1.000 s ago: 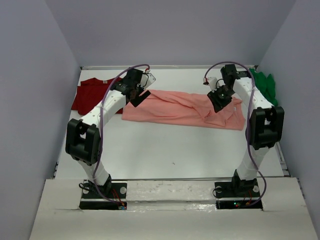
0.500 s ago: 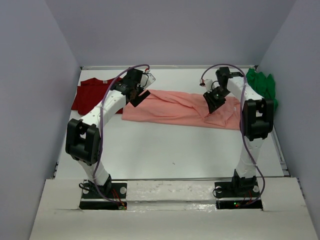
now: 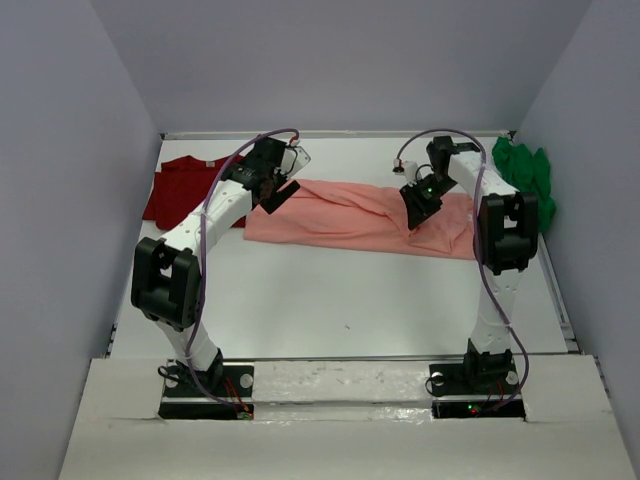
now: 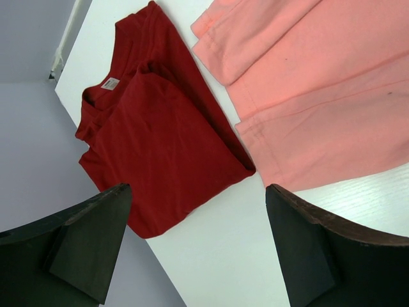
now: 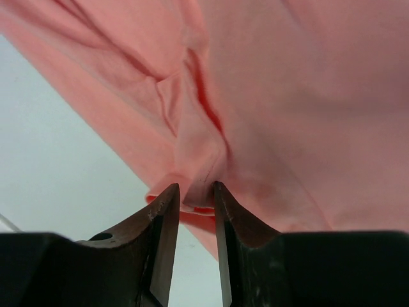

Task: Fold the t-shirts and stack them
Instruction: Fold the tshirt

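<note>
1. Dark red t-shirt (image 3: 180, 190) (image 4: 160, 141): lies at the far-left corner of the worktop (image 3: 330, 300), roughly folded with layers overlapping. Its small neck label (image 4: 110, 83) faces up. One corner comes just beside the hem of the pink shirt, with a thin strip of bare white surface between them.
2. Left hand (image 3: 272, 190) (image 4: 198, 192): fingers spread wide, holding nothing. It hangs above the gap between the red shirt and the left end of the pink one. Both shirts show between its fingers in the wrist view.
3. Salmon-pink t-shirt (image 3: 340, 215) (image 4: 319, 96) (image 5: 287, 96): stretched as a long crumpled band across the middle of the far half of the worktop, flatter at the left and bunched in folds at the right.
4. Right hand (image 3: 415, 205) (image 5: 195, 188): fingers narrow, still empty, moving in just over a raised ridge of the pink cloth near the shirt's right end. The fabric's fold lies just beyond the fingertips, not gripped yet.
5. Green t-shirt (image 3: 525, 170): crumpled in a heap at the far-right corner against the wall, apart from the pink shirt.
</note>
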### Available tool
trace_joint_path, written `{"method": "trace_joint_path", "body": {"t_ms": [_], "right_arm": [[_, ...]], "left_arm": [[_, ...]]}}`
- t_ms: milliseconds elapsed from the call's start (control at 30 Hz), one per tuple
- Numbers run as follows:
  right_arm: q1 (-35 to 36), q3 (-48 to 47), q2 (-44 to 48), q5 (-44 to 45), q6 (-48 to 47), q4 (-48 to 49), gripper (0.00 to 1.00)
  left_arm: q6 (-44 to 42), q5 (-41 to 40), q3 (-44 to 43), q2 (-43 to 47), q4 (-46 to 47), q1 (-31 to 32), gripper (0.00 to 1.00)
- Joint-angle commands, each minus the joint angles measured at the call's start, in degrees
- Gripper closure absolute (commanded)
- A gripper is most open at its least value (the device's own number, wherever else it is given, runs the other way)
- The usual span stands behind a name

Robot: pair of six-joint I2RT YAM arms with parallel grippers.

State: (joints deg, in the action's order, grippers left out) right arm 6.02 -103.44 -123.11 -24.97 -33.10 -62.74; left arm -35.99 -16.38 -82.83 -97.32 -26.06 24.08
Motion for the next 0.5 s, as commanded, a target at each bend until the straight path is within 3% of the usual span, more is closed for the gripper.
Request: {"method": "trace_joint_path", "body": {"t_ms": [0, 333, 467], "right_arm": [[1.62, -2.47, -0.46, -8.23, -2.92, -7.74, 0.66], [5.67, 1.22, 4.10, -14.92, -8.02, -18.54, 0.66], [5.67, 0.60, 6.47, -14.24, -8.04, -18.30, 0.66]], "left_arm": [[-0.93, -0.84, 0.56, 0.73, -0.92, 0.62, 0.01], [-1.01, -1.02, 0.56, 0.81, -0.92, 0.80, 0.01], [-1.01, -1.02, 0.21, 0.55, -1.18, 1.15, 0.01]]}}
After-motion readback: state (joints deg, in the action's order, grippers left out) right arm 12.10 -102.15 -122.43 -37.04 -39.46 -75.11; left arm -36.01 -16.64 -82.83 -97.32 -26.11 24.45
